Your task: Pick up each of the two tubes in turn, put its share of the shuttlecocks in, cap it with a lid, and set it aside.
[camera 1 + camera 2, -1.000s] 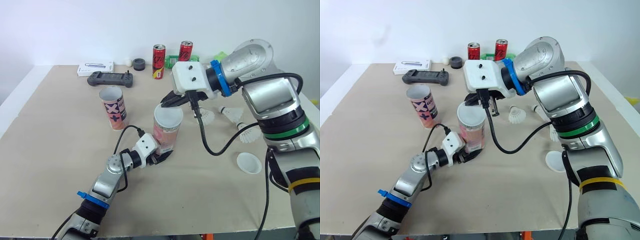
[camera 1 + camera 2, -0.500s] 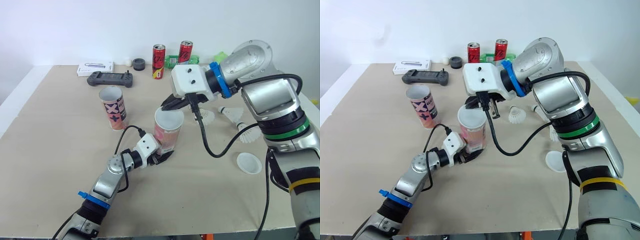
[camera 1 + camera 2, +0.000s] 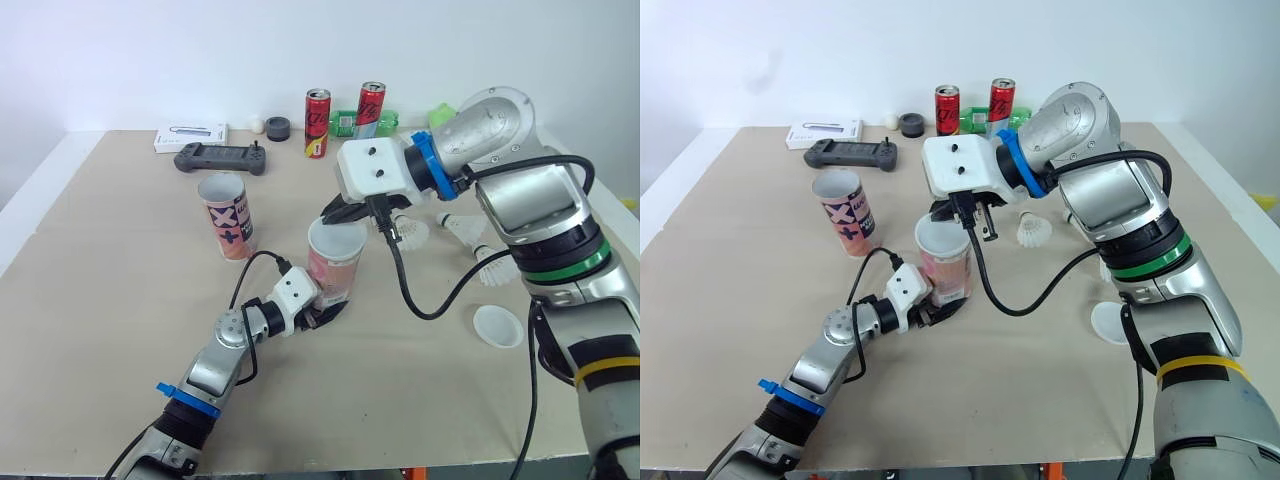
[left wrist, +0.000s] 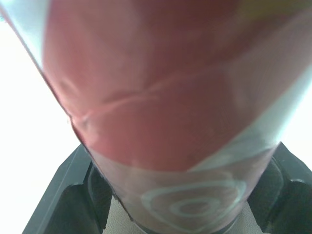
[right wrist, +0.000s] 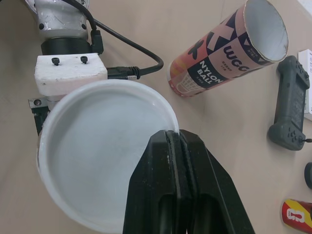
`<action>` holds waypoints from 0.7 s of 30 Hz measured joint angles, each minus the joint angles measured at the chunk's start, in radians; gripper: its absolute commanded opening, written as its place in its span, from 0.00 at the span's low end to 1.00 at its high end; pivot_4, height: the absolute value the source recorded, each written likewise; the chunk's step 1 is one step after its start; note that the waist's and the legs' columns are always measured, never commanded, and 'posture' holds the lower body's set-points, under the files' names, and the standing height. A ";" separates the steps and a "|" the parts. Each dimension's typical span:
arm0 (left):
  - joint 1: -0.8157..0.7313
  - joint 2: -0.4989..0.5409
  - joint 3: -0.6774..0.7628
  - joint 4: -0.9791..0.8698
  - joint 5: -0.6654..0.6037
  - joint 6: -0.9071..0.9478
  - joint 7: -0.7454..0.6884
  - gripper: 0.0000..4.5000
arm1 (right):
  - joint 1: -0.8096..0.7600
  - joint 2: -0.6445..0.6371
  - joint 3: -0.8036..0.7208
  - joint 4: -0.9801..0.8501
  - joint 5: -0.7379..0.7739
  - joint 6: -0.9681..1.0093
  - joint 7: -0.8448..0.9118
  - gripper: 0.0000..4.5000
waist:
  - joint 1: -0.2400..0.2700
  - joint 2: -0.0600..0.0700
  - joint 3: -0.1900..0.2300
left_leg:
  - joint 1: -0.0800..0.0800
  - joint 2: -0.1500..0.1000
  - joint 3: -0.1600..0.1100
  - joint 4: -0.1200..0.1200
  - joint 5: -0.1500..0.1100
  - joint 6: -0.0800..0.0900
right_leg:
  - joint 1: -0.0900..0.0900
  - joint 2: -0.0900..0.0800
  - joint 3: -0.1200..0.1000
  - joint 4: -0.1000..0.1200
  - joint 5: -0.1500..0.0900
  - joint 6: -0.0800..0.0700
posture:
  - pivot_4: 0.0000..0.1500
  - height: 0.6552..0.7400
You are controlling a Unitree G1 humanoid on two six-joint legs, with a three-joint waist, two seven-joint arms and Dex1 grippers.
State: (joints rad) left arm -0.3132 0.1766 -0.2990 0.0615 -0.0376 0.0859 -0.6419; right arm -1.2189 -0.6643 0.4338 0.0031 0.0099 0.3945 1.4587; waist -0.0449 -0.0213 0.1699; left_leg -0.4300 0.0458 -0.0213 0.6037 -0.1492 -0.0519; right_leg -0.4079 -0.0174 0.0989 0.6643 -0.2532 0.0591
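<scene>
While left tool (image 3: 322, 314) holds tube (image 3: 330, 272) and right tool (image 5: 176, 136) lid (image 5: 97, 156), shuttlecocks (image 3: 463, 227) lie nearby

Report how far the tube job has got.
Done: nothing is set aside yet. In hand: the left claw grips the pink tube at its base while the right claw pinches a lid by its rim at the tube's mouth; contents hidden. Left: the second tube stands open; three shuttlecocks and a spare lid lie on the table.

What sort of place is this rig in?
Probably a robot test bench rather than a home: a plain table against a blank white wall, with unrelated props on it: soda cans, a game controller and shuttlecocks.
</scene>
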 measured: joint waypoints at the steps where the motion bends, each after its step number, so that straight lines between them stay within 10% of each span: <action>1: 0.000 0.000 0.000 0.000 0.000 0.000 0.000 0.71 | 0.006 0.004 0.000 0.000 -0.003 -0.003 0.000 0.03 | 0.000 0.000 0.000 | 0.000 0.000 0.000 0.000 0.000 0.000 | 0.000 0.000 0.000 0.000 0.000 0.000 | 1.00 1.00; 8: 0.000 -0.001 0.000 0.002 0.000 0.000 0.001 0.71 | 0.016 0.012 0.000 0.000 -0.015 -0.028 -0.001 0.03 | 0.000 0.000 0.000 | 0.000 0.000 0.000 0.000 0.000 0.000 | 0.000 0.000 0.000 0.000 0.000 0.000 | 1.00 1.00; 17: -0.002 -0.003 0.000 0.004 0.000 -0.001 0.002 0.71 | 0.025 0.056 -0.018 0.002 -0.001 -0.055 -0.031 0.82 | 0.001 0.000 0.000 | 0.000 0.000 0.000 0.000 0.000 0.000 | 0.000 0.000 0.000 0.000 0.000 0.001 | 1.00 1.00; 21: -0.003 -0.004 0.000 0.006 0.000 -0.001 0.002 0.71 | 0.013 0.059 -0.024 0.017 0.018 -0.038 -0.041 0.82 | 0.000 0.000 0.000 | 0.000 0.000 0.000 0.000 0.000 0.000 | 0.000 0.000 0.000 0.000 0.001 0.000 | 1.00 1.00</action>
State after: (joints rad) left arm -0.3165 0.1727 -0.2993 0.0671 -0.0376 0.0849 -0.6401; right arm -1.2058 -0.6049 0.4095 0.0205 0.0283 0.3561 1.4177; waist -0.0449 -0.0213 0.1699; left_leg -0.4298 0.0457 -0.0215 0.6039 -0.1491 -0.0519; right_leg -0.4077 -0.0175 0.0989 0.6644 -0.2527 0.0591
